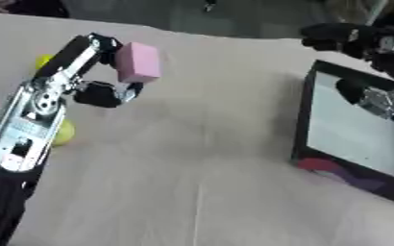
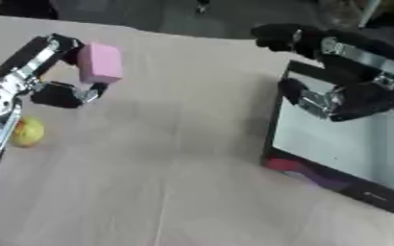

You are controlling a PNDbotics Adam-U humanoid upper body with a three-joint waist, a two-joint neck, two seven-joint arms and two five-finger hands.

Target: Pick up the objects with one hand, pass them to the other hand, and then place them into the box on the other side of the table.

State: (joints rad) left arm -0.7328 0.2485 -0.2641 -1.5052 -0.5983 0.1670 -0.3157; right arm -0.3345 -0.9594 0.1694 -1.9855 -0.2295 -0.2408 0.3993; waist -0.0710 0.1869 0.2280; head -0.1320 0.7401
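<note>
There is one pink block (image 1: 138, 62). There are two yellow balls, one (image 2: 27, 131) near the arm and one (image 1: 43, 60) farther back. There is one black box (image 2: 277, 126). On its outside is one red and purple print (image 1: 335, 171). There are two robot hands, the left hand (image 1: 99, 72) and the right hand (image 2: 335, 72).

The block (image 1: 138, 62) is plain pale pink, and the left hand (image 1: 99, 72) curled round it is black with silver metal at the joints and a white-and-silver panel along the forearm. A yellow-green ball (image 2: 27, 131) lies on the beige, unpatterned table (image 1: 209, 158), and a 2nd patch of yellow (image 1: 42, 61) shows behind the left arm. The box (image 2: 351, 139) has a black rim and a pale grey-white inside, with red and purple print (image 2: 305, 174) at its near corner, and the right hand (image 2: 335, 72) over it is black with silver parts.
</note>
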